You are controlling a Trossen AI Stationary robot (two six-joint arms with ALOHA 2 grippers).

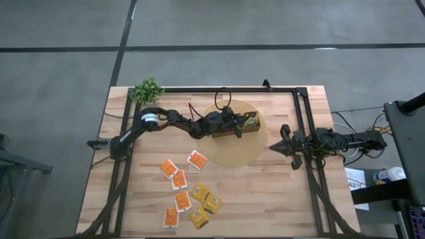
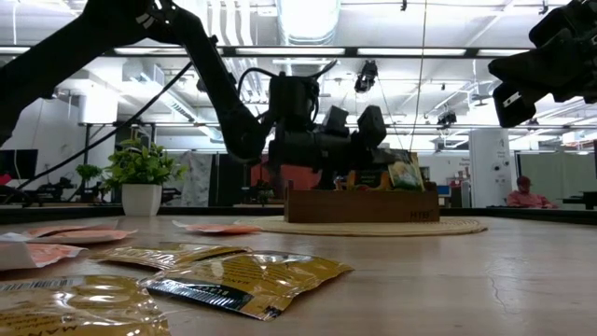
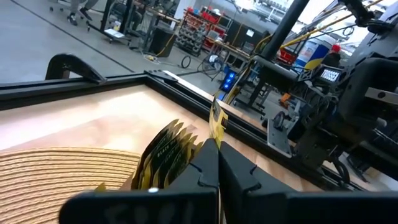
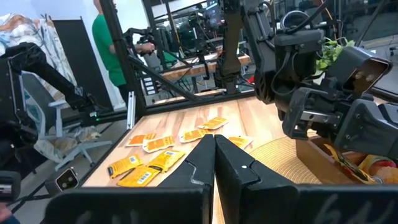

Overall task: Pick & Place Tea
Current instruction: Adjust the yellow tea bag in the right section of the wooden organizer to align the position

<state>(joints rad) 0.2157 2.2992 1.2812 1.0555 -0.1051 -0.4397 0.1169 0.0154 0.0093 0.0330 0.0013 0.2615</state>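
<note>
My left gripper reaches from the table's left over a brown wooden box, which stands on a round woven mat. It is shut on a yellow tea sachet. More sachets stand on edge in the box's right end. Loose orange sachets and yellow sachets lie flat on the table's near half. My right gripper waits shut with nothing in it at the table's right side. My left gripper pinches the yellow sachet between its two fingertips. The sachet shows edge-on, and its free part sticks out past the fingertips. The fingers lie level, coming from the table's left. The sachet is clear of the table, just above the sachets standing in the box.
A small potted plant stands at the far left corner. A black frame runs along the table's edges. Bare wood lies between the mat and the loose sachets. People show in the room beyond the table.
</note>
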